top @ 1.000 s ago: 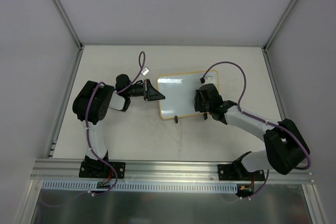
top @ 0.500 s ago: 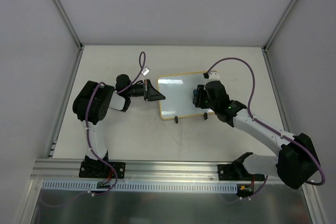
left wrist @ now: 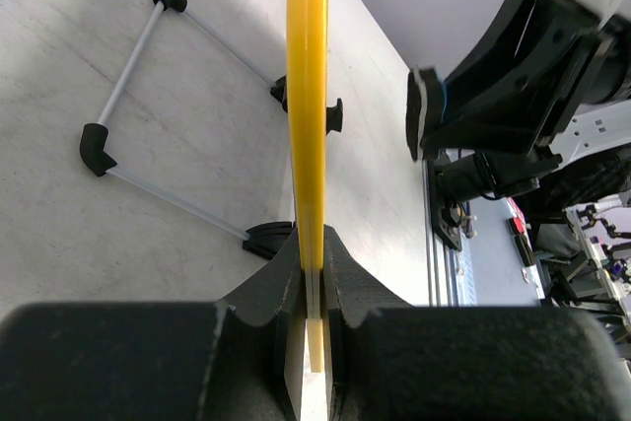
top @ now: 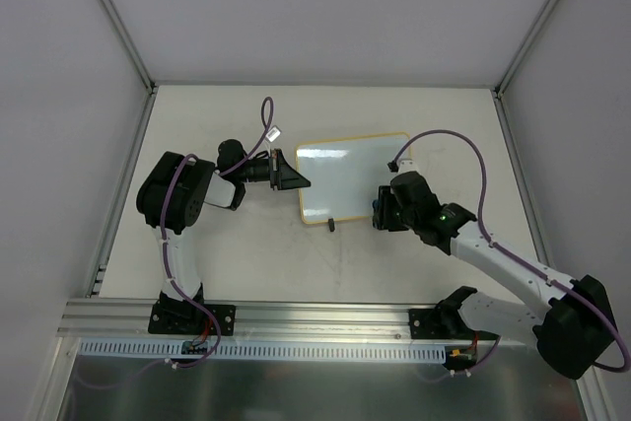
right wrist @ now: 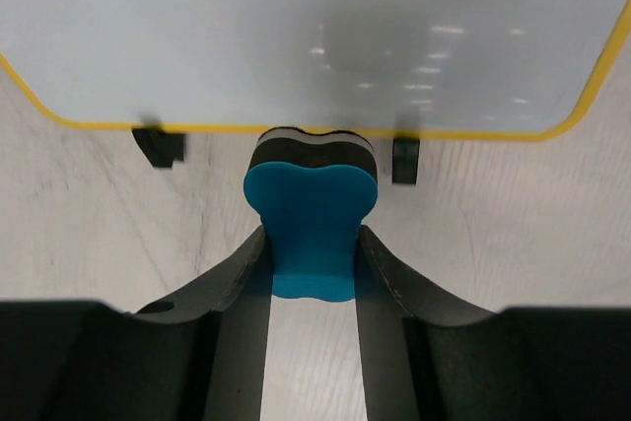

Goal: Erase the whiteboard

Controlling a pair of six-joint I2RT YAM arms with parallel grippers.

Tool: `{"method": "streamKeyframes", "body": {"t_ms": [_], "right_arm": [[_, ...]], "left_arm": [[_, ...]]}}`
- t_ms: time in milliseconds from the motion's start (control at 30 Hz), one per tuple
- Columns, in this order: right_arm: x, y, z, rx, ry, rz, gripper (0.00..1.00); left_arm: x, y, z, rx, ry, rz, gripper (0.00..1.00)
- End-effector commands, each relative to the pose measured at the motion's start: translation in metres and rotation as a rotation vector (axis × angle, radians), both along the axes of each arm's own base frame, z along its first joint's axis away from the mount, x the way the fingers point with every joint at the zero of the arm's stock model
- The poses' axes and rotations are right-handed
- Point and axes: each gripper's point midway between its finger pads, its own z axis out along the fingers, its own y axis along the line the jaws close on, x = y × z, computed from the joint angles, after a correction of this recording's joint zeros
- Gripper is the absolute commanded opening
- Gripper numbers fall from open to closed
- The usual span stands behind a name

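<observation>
The right fingers [right wrist: 235, 291], clenched on the blue eraser [right wrist: 310, 219], have pulled back off the whiteboard [top: 350, 176] toward the near edge of the counter [top: 227, 263]. The left fingers [left wrist: 264, 288] grip its left frame, holding it propped mid-counter. Its face looks clean, so erasing seems finished.
</observation>
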Motion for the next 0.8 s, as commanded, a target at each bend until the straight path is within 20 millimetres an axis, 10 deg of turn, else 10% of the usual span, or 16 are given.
{"method": "streamKeyframes", "body": {"t_ms": [0,500,767], "right_arm": [[-0.039,-0.013,-0.024,-0.037,0.138,-0.013,0.06],[-0.070,-0.017,-0.074,-0.150,0.216,-0.021,0.08],[-0.067,-0.012,-0.071,-0.150,0.192,-0.008,0.71]], "left_arm": [[-0.007,-0.007,0.064,-0.116,-0.452,-0.062,0.03],[-0.008,-0.006,0.066,-0.117,-0.459,-0.059,0.03],[-0.008,-0.005,0.068,-0.117,-0.462,-0.056,0.05]]}}
